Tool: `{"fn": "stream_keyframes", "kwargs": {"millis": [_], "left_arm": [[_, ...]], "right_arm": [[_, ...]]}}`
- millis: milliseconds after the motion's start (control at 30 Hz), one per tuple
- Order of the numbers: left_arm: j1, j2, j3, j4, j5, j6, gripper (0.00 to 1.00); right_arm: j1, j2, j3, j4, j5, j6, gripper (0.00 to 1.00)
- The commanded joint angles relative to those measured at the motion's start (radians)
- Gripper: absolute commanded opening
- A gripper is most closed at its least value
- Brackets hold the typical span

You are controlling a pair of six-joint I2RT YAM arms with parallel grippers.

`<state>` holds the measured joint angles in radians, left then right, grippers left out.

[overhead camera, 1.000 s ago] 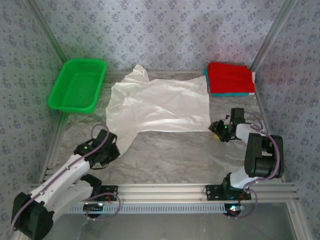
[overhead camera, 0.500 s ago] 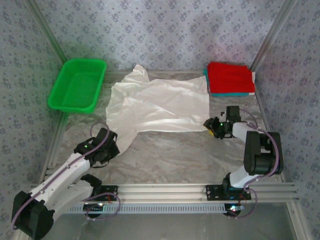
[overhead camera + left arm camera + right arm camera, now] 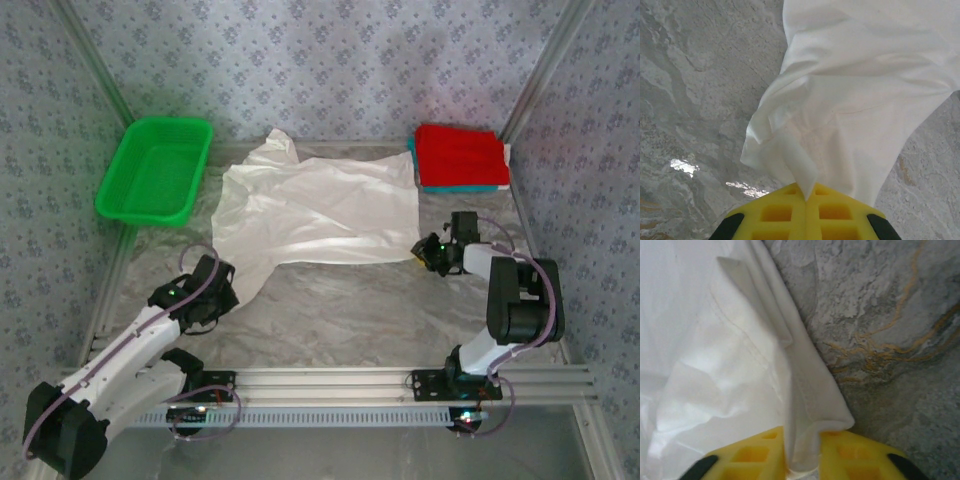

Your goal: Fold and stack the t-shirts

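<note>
1. The white t-shirt point(image 3: 320, 215) lies spread across the middle of the table point(image 3: 340, 310), between the two arms; the left claw point(image 3: 232, 290) sits at its near left tail and the right claw point(image 3: 424, 256) at its near right corner.
2. The left claw is clamped on the white t-shirt; in the left wrist view a folded tip of cloth point(image 3: 850, 100) runs down into the seam where the yellow pads point(image 3: 775, 212) meet, with the claw point(image 3: 805, 192) closed around it.
3. The right claw point(image 3: 800, 460) is still closing on the shirt; a hemmed edge of cloth point(image 3: 740, 365) drops into the narrow slit between its pads.
4. The shirt is plain white on the side that shows, soft and creased; its far left part is bunched up, and its near edge runs fairly straight towards the right claw.
5. The top view alone gives the surroundings: a folded red shirt point(image 3: 460, 155) stacked on a teal shirt point(image 3: 470, 188) at the far right, just beside the white one, and a green basket point(image 3: 155, 170) at the far left.
6. The wrist views give the stitched hems and the marbled grey table surface point(image 3: 890, 315) close up.
</note>
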<state>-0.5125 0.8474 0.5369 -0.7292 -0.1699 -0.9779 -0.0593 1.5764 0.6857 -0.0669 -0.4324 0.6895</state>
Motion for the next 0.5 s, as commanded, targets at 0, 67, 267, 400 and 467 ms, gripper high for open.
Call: {"fn": "stream_keyframes", "kwargs": {"millis": [0,67,267,400,467], "left_arm": [[0.0,0.0,0.027,-0.002,-0.035,0.012,0.0],[0.002,-0.008,0.037,-0.015,-0.042,0.012,0.0],[0.007,-0.055,0.056,-0.033,-0.03,0.005,0.0],[0.012,-0.078,0.085,-0.077,-0.045,0.02,0.0],[0.012,-0.078,0.109,-0.112,-0.045,0.031,0.0]], "right_arm": [[-0.005,-0.022,-0.009,-0.011,0.04,-0.006,0.17],[-0.007,-0.052,-0.017,-0.026,0.052,-0.012,0.1],[-0.028,-0.155,-0.051,-0.077,0.055,-0.018,0.0],[-0.045,-0.232,-0.084,-0.118,0.046,-0.011,0.0],[-0.05,-0.274,-0.095,-0.166,0.047,-0.013,0.0]]}}
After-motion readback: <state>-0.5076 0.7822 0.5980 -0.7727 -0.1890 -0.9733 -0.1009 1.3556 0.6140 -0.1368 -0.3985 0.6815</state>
